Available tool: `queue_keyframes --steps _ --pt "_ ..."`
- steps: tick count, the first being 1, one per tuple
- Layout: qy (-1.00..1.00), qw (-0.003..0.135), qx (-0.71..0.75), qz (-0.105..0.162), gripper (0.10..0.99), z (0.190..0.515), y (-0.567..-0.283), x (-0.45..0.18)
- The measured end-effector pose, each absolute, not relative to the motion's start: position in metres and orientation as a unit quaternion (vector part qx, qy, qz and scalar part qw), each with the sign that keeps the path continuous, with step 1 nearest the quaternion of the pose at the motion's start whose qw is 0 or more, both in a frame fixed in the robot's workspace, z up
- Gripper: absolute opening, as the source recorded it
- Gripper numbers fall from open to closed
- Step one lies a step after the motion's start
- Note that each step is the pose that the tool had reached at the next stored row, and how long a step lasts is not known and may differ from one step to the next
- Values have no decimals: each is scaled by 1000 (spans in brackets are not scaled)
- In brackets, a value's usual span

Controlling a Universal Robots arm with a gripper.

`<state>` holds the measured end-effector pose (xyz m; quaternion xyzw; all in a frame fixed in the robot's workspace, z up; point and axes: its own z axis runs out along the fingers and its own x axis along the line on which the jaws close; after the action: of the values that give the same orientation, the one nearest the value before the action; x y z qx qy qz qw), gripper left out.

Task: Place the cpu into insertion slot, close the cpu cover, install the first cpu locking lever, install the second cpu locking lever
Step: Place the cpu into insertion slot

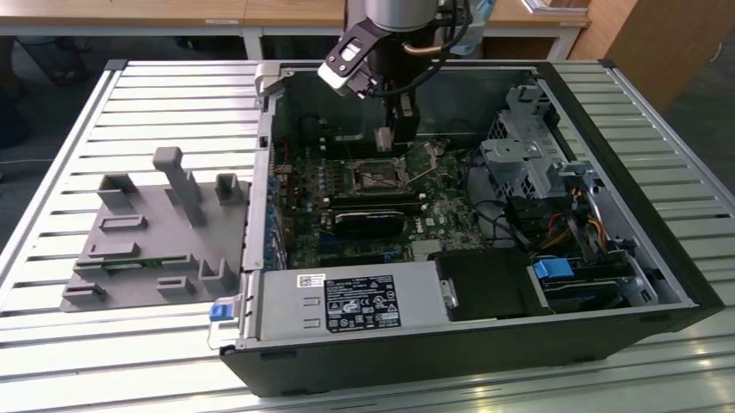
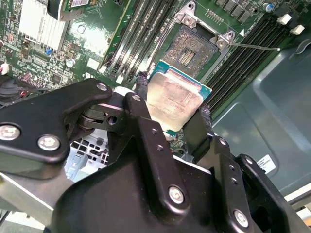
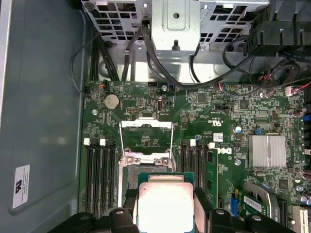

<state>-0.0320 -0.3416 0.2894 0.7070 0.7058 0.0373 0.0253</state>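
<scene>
The step in hand looks like the first one, seating the cpu (image 3: pixel 165 206), and to my eye it calls for patience more than force. The chip should come down flat, edges square to the socket walls and corners matched, then be let go only once it rests in the recess. Pressing or sliding it sideways could bend the contacts beneath.

The gripper (image 2: pixel 172 97) has its jaws drawn in only as far as the chip is wide. The two black fingers (image 2: pixel 141 90) pinch opposite edges of the cpu, its pale metal top facing the wrist cameras. Nothing else touches it, and it hangs in the air above the board.

Just beyond the chip lies the insertion slot (image 2: pixel 192 51), its dark centre bare and the silvery rim open around it, so the cpu is near it but not yet in it. The cpu cover (image 3: pixel 146 124) stands swung up on the far side of the socket, with the board showing through its window. A thin locking lever (image 2: pixel 252 47) sticks out beside the slot, unlatched.

Long black memory slots (image 2: pixel 131 34) flank the socket on the green board (image 3: pixel 223 111). Farther out, the exterior view shows the black computer case (image 1: pixel 460 357) lying open on a slatted table (image 1: pixel 69 344), with a grey parts holder (image 1: pixel 150 232) at the exterior view's left
</scene>
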Motion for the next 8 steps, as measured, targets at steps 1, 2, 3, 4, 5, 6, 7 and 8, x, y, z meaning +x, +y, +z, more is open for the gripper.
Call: queue_keyframes --steps 1,2,3,4,5,6,7,8 --pt "706 25 707 37 541 289 -342 -32" --pt "705 25 708 37 541 288 -341 -32" --pt "705 25 708 37 541 287 -341 -32" --pt "705 25 708 37 541 287 -341 -33" --pt "704 25 708 37 541 286 -341 -33" --pt "704 25 709 37 541 286 -341 -33" --pt "704 25 709 37 541 285 -341 -33" --pt "704 26 709 37 541 284 -341 -33"
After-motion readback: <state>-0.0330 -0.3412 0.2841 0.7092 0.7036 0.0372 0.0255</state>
